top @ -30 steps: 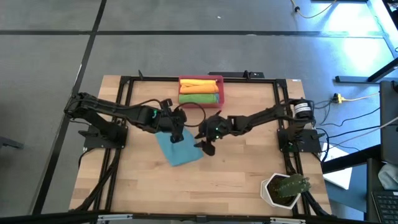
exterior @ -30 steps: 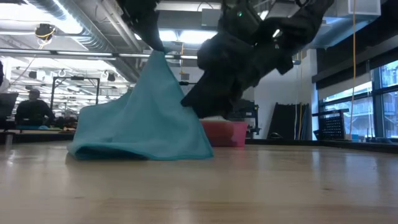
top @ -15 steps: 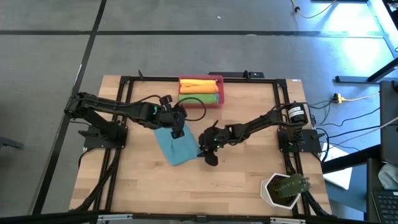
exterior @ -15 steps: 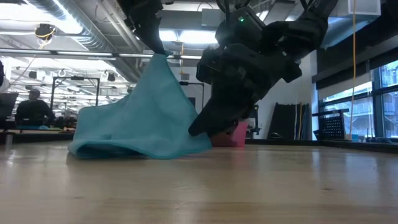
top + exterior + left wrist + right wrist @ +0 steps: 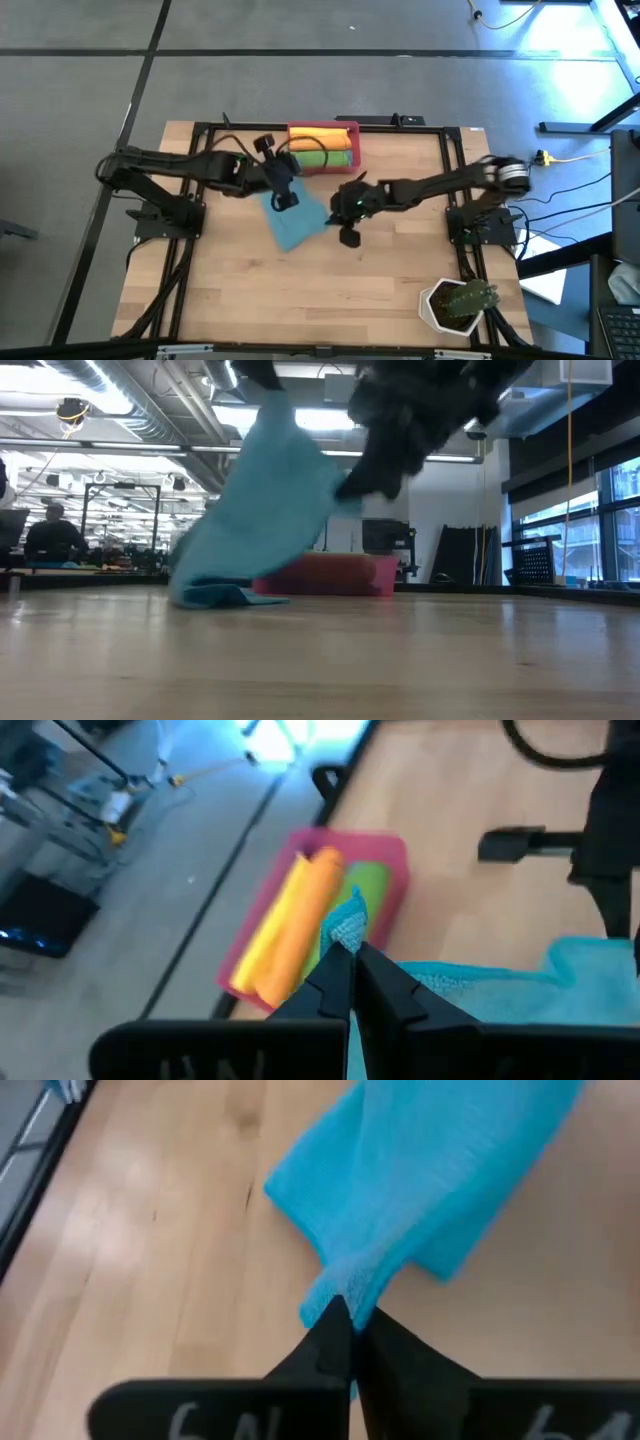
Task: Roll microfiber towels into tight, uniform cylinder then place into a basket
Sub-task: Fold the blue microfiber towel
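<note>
Both arms' fingers pinch one teal towel; three rolls fill one basket.

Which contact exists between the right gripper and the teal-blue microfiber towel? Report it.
Touching: the right wrist view shows the right gripper shut on the teal-blue microfiber towel, its corner pinched.

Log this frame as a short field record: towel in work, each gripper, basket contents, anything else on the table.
towel in work: teal-blue towel, lifted at two corners, lower end on the table
left gripper: shut on one corner
right gripper: shut on another corner
basket: red-pink, holds orange, yellow and green rolls
other: potted plant at the table's near right corner
</note>
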Motion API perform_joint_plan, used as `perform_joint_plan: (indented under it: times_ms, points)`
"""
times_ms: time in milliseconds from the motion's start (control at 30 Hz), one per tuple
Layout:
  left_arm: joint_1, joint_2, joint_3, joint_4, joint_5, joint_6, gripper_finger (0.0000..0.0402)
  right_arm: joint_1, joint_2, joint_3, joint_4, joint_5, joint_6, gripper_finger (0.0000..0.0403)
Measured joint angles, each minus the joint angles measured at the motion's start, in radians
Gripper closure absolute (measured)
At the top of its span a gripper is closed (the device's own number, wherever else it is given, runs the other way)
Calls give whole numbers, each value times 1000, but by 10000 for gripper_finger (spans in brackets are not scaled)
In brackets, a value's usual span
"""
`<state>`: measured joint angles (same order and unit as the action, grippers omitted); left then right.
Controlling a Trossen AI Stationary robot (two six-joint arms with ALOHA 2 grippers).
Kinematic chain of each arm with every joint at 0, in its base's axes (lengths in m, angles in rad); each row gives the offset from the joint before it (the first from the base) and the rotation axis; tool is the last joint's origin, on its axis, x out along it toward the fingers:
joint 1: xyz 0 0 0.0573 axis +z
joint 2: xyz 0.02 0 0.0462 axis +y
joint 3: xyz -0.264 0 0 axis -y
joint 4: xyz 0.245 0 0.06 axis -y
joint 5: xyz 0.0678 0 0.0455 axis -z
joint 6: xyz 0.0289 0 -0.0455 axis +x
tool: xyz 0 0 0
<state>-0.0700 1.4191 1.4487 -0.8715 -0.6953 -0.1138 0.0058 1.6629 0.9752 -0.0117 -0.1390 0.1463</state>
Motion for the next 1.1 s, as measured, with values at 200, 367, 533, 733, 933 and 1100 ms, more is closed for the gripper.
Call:
perform_joint_plan:
  times_ms: [200,367,533,733,933,1100]
  points:
    - [55,-1,73,44,-47,83,401,-6,-261,40,-222,228,-75,398]
    - [97,-1,114,122,-49,165,401,-15,-432,93,-343,367,-109,400]
    - [104,-1,145,185,-59,226,401,-24,-524,144,-395,385,-129,400]
    - [84,-1,158,224,-81,262,401,-24,-541,220,-470,408,-151,400]
    - [38,-1,158,203,-144,266,401,-22,-541,245,-508,408,-151,400]
    - [-42,-9,158,156,-236,246,401,2,-538,247,-526,408,-148,400]
